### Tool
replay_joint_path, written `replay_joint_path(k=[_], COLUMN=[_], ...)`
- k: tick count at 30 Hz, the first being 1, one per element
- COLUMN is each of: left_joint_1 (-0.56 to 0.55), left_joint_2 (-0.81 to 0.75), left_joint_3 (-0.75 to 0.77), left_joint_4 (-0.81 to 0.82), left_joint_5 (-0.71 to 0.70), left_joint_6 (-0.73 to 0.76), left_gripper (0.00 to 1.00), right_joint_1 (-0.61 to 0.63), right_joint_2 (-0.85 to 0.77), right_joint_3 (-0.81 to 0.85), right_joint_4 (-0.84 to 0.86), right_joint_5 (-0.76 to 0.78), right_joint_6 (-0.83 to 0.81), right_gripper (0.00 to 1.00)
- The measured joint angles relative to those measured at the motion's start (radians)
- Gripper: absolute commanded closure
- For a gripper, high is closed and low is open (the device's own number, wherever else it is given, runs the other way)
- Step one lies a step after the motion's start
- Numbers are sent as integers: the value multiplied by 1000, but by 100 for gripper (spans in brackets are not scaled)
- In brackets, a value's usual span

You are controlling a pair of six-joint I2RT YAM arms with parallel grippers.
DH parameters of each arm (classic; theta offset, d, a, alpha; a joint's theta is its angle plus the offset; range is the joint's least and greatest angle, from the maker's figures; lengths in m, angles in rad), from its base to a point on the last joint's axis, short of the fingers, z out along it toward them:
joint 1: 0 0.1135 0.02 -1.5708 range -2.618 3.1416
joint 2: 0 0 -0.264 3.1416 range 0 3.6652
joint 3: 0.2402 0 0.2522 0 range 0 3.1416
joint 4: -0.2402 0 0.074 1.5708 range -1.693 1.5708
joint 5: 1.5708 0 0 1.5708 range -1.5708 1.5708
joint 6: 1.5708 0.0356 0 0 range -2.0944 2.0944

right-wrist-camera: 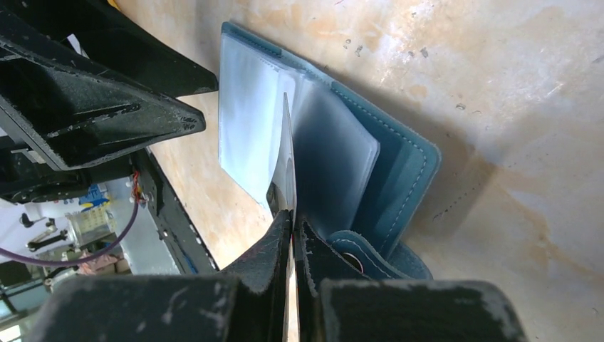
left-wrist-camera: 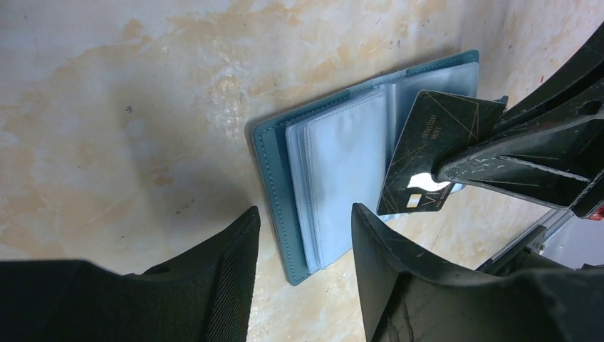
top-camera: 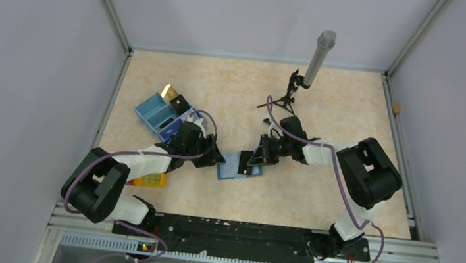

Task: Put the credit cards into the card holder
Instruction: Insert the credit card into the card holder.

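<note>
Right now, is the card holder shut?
No, the card holder lies open with its clear sleeves exposed, and the black card is right over them.

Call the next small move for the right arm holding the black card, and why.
Probably ease the right gripper down and forward to slide the black card into a clear sleeve. The card is pinched on edge above the open card holder, with most of it outside any pocket. The left gripper stands open over the holder's near edge.
</note>
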Motion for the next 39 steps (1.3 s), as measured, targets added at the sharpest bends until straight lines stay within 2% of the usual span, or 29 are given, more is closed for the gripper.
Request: replay_joint_path(k=[10, 33, 39], left_joint_1=[-7, -40, -44], left_joint_2=[11, 11, 11], left_joint_3=[-4, -17, -17], left_joint_4=[21, 51, 53], left_joint_5=[-5, -39, -45], left_joint_6=[2, -6, -5], left_gripper=[55, 59, 60], right_joint_1=[0, 43, 57], right_joint_2=[30, 98, 130], right_joint_3=[0, 2, 45], right_joint_4=[27, 116, 98], right_joint_5=[-18, -34, -41], right_joint_6=[49, 177, 183], right_gripper=[100, 100, 100])
